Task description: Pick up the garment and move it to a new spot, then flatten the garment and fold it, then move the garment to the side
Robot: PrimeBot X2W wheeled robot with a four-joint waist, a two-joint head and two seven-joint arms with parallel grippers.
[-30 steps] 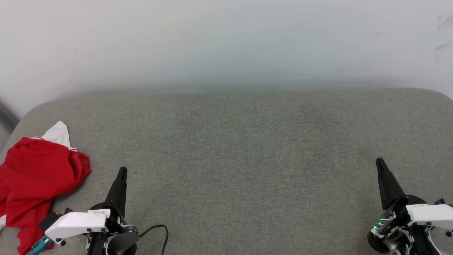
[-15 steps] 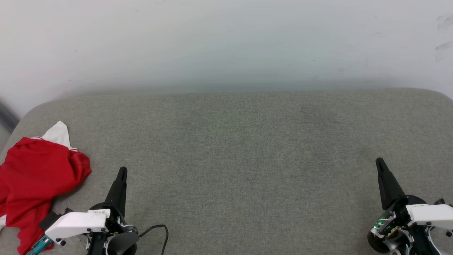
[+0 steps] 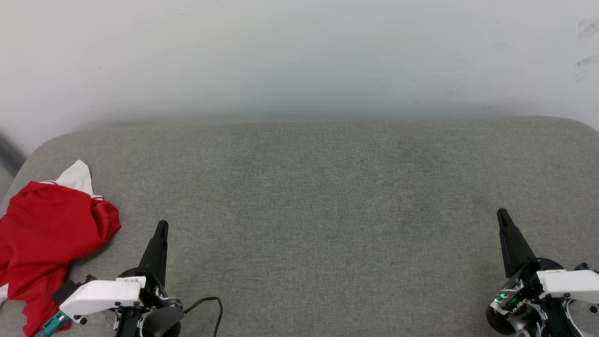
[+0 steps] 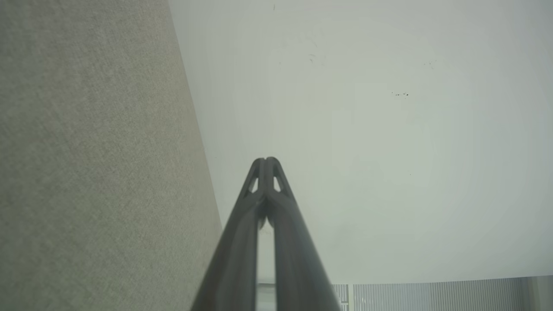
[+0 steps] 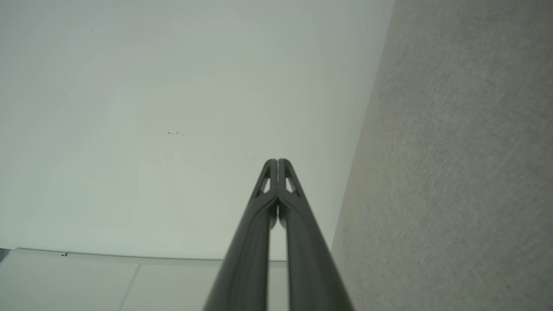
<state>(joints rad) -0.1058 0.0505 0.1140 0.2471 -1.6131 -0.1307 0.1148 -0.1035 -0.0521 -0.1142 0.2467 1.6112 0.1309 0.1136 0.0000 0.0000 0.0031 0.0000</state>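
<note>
The garment point(image 3: 47, 234) lies in a crumpled red heap at the table's point(image 3: 327, 196) left edge, toward the near left corner. A white sleeve tip pokes out at its far end. Just to its right, the left gripper point(image 3: 161, 227) hangs above the cloth-covered top with its fingers pressed together and nothing between them. The left wrist view confirms this, with the two dark fingers point(image 4: 242, 242) meeting at the tip. A black cable point(image 3: 210, 302) loops beside that arm. The middle of the table is bare grey fabric. Over at the near right corner, well apart from the garment, the right gripper point(image 3: 502, 214) is likewise closed and empty, its fingers point(image 5: 302, 242) touching along their ends.

The step in hand looks like the first pick-up, not yet begun. To do it well, the left fingers should spread before they reach the heap. They should then come down on a raised fold near its top rather than on a flat edge, pinching enough layers that the shirt lifts as one piece and clears the table's edge on its way to the open middle.

The garment's near left part is cut off by the picture's border, and its near end sits behind the left arm's white housing. No lettering can be made out in the folds.
</note>
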